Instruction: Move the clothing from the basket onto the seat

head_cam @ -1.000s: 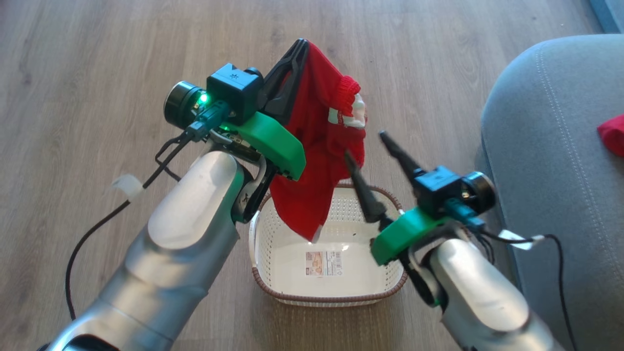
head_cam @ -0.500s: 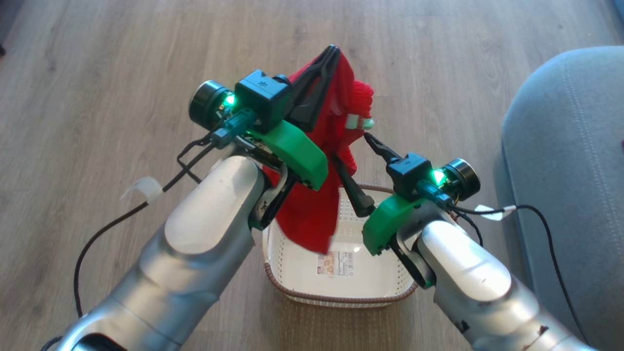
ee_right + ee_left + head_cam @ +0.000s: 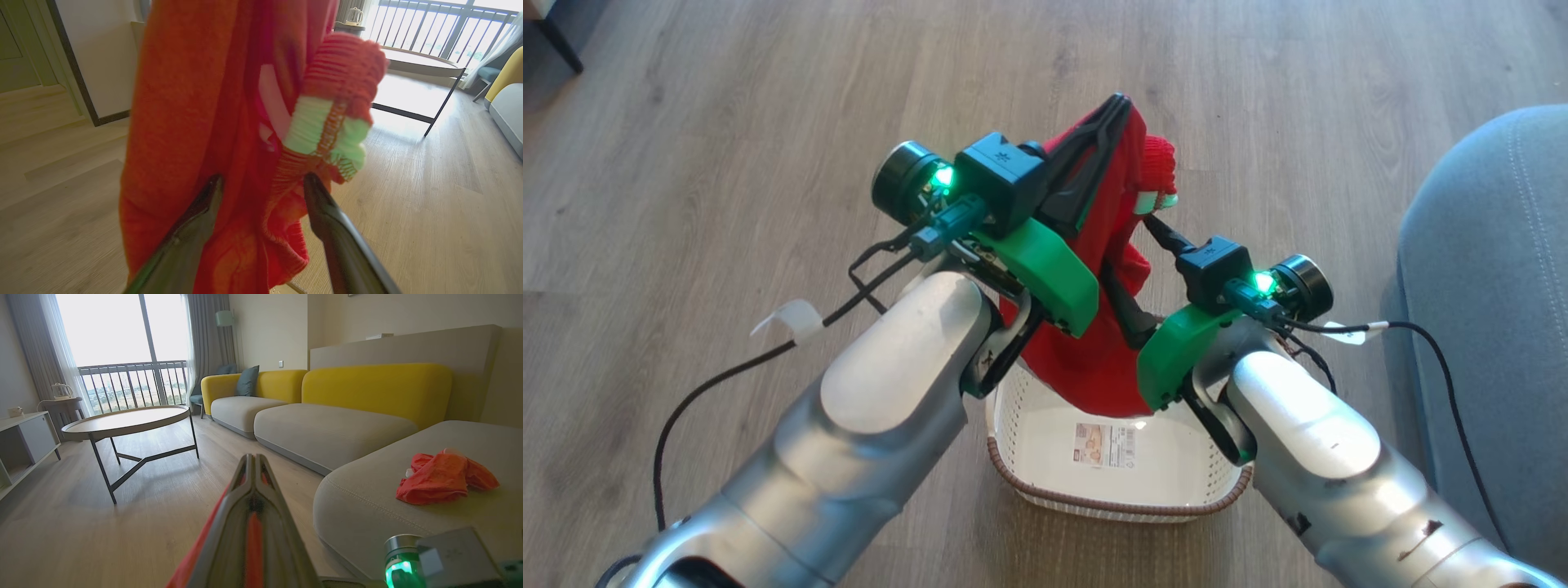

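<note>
Silver forearms [image 3: 890,392], green wrist brackets [image 3: 1045,269], black camera blocks [image 3: 1001,175] lit green, black cables [image 3: 719,377], dark long-fingered end effectors [image 3: 1121,100]

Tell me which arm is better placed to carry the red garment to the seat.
Right, probably: the left hand is shut on the garment above the basket; the right hand is open astride it.

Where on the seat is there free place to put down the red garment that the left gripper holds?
The seat is bare between its stitched edge and the lying garment, and also beyond that garment. Crowded: above the basket, where the held garment hangs from the left gripper, with the right gripper open around it.
</note>
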`<state>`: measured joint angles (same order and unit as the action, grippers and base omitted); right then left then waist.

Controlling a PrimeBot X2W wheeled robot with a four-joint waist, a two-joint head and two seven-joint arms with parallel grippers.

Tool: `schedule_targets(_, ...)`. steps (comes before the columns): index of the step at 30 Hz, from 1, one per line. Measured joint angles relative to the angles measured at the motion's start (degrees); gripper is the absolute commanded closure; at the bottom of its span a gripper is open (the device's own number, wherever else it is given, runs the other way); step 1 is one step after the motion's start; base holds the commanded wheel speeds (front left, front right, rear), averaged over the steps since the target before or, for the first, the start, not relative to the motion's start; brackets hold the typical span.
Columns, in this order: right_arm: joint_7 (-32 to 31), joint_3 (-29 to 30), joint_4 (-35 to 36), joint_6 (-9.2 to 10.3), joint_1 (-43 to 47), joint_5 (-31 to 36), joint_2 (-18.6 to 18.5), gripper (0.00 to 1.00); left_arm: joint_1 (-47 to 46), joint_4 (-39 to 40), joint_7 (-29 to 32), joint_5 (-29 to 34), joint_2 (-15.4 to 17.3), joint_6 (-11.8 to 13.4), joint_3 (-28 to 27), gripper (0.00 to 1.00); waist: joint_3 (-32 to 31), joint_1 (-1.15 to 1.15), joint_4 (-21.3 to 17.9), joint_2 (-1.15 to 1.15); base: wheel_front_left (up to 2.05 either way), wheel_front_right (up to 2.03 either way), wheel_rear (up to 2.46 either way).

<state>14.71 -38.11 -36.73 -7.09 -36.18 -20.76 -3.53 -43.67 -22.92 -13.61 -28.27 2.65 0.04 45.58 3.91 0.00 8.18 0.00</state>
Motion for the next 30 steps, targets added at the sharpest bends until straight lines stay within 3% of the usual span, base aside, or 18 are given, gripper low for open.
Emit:
schedule_targets(8, 0.0, 1.27, -0.44, 0.0, -1.37, -0.59, 0.0, 0.0, -0.57, 0.57, -0.09, -0.6, -0.01, 0.51, 1.3, 1.0, -0.32, 0.0, 0.79, 0.0, 0.0, 0.0, 0.0)
schedule_targets(9, 0.0, 1.37, -0.47, 0.0, -1.51, -0.82, 0.0, 0.04, -0.67, 0.57, -0.09, -0.9, -0.01, 0.51, 1.53, 1.0, -0.33, 0.0, 0.87, 0.0, 0.0, 0.0, 0.0)
schedule_targets(12, 0.0, 1.18, -0.49, 0.0, -1.53, -1.55, -0.01, 0.98, -0.85, 0.6, -0.1, -1.14, -0.01, 0.52, 1.92, 1.0, -0.29, 0.0, 1.0, 0.0, 0.0, 0.0, 0.0)
schedule_targets(26, 0.0, 2.23, 0.46, 0.0, -1.57, -1.47, -0.01, 1.0, -0.87, -0.48, -0.62, -1.6, 0.0, 0.55, 2.0, 1.0, 0.76, 0.0, -0.62, 0.0, 0.0, 0.0, 0.0)
schedule_targets(27, 0.0, 2.49, 0.87, 0.0, -1.56, -1.38, -0.01, 1.0, -0.86, -0.48, -0.66, -1.78, 0.0, 0.54, 2.0, 0.65, 0.82, 0.0, -0.82, 0.0, 0.0, 0.0, 0.0)
schedule_targets(28, 0.0, 2.77, 1.26, 0.0, -1.55, -1.33, -0.01, 1.0, -0.86, -0.48, -0.68, -1.83, 0.0, 0.52, 1.99, 0.04, 0.88, 0.0, -1.03, 0.0, 0.0, 0.0, 0.0)
schedule_targets(30, 0.0, 3.42, 2.13, 0.0, -1.51, -0.79, -0.01, 1.0, -0.85, -0.76, -0.8, -2.05, 0.01, 0.48, 1.97, 0.0, 0.99, 0.0, -1.47, 0.0, 0.0, 0.0, 0.0)
